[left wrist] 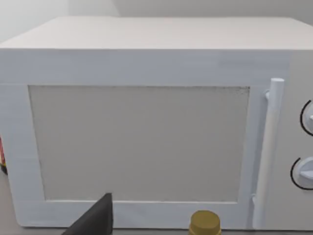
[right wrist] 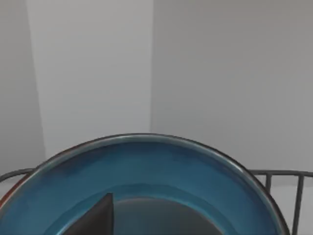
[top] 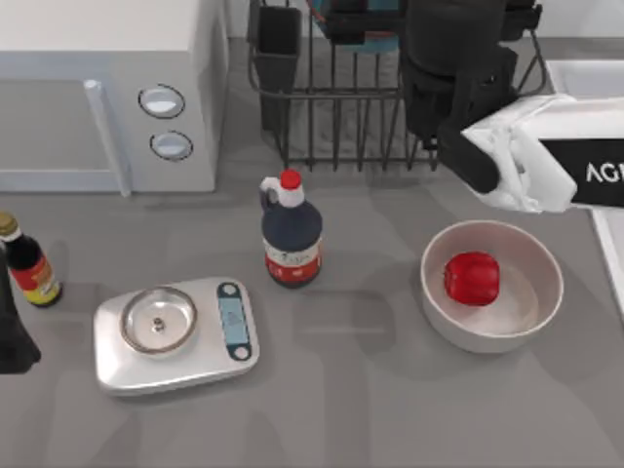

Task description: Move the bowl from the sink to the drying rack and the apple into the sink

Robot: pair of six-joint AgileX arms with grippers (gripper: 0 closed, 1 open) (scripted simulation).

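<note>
The right arm reaches over the drying rack point(top: 341, 107) at the back of the table, its dark wrist covering the rack's right half. The right gripper point(right wrist: 105, 215) shows as one dark finger inside the bowl point(right wrist: 146, 181); whether it grips the bowl or stands open I cannot tell. In the right wrist view the teal-blue bowl has its rim level with the rack's wire top rail, with a bare pale wall behind it. In the top view a sliver of the bowl point(top: 375, 39) peeks out beneath the arm, among the upright bars, right of the black utensil cup point(top: 278, 44).

The apple point(top: 472, 278) lies in the white bowl point(top: 492, 331) at the table's right, in front of the rack. The sink point(top: 585, 78) shows its pale rim at the right edge, behind the arm.

The left gripper point(left wrist: 95, 220) is parked at the table's left edge, facing the microwave point(top: 107, 97), just beside a small sauce bottle point(top: 29, 268); its spread cannot be told. Open grey table lies between the scale point(top: 175, 331), the red-capped bottle point(top: 291, 234) and the white bowl, and along the whole front edge
</note>
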